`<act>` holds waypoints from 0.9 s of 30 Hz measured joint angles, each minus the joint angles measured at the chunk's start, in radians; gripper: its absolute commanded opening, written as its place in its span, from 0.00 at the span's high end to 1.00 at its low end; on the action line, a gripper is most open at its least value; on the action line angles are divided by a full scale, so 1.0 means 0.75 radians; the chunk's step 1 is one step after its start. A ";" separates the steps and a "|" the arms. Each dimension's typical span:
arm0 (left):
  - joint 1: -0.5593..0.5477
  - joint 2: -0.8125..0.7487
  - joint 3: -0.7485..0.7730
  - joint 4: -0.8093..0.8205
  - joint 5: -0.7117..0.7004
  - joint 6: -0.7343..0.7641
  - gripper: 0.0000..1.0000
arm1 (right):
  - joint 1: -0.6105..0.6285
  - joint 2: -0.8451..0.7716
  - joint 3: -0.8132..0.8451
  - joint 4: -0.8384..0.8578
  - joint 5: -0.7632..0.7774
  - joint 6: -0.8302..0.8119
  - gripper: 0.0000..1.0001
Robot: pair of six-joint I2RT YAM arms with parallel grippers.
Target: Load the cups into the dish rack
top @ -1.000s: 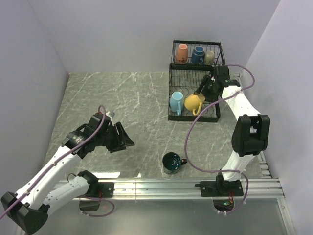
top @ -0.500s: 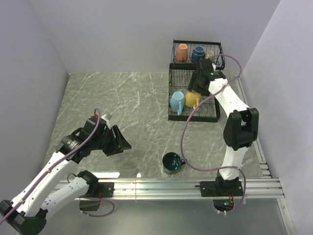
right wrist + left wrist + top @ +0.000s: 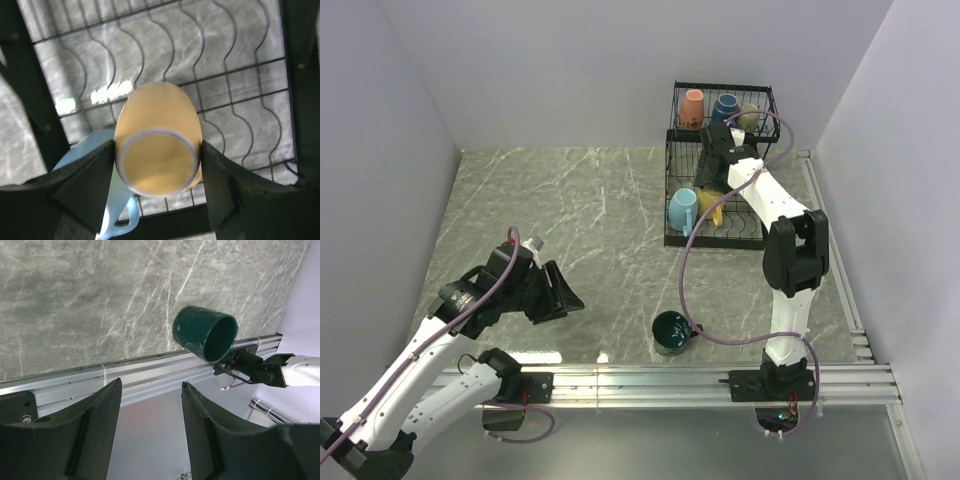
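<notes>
I see my right gripper (image 3: 156, 156) set against both sides of the upturned yellow mug (image 3: 157, 125) over the dish rack (image 3: 30, 95), with the light blue mug (image 3: 120, 197) touching it.

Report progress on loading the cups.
Done: orange-pink mug, navy mug and olive-grey mug sit in the upper basket, light blue mug in the lower tray. In hand: right gripper holds the yellow mug over that tray. Remaining: teal mug is on the table before the open left gripper.
</notes>
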 measured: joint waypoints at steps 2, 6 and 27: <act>0.000 -0.007 0.000 -0.008 -0.003 0.000 0.43 | 0.000 0.010 0.001 0.010 0.016 0.001 1.00; 0.000 -0.008 0.000 -0.017 -0.004 -0.001 0.42 | 0.000 0.010 0.001 0.014 0.013 0.008 0.85; 0.000 -0.006 -0.001 -0.019 -0.006 0.001 0.41 | 0.000 0.006 0.010 0.013 0.002 0.005 0.04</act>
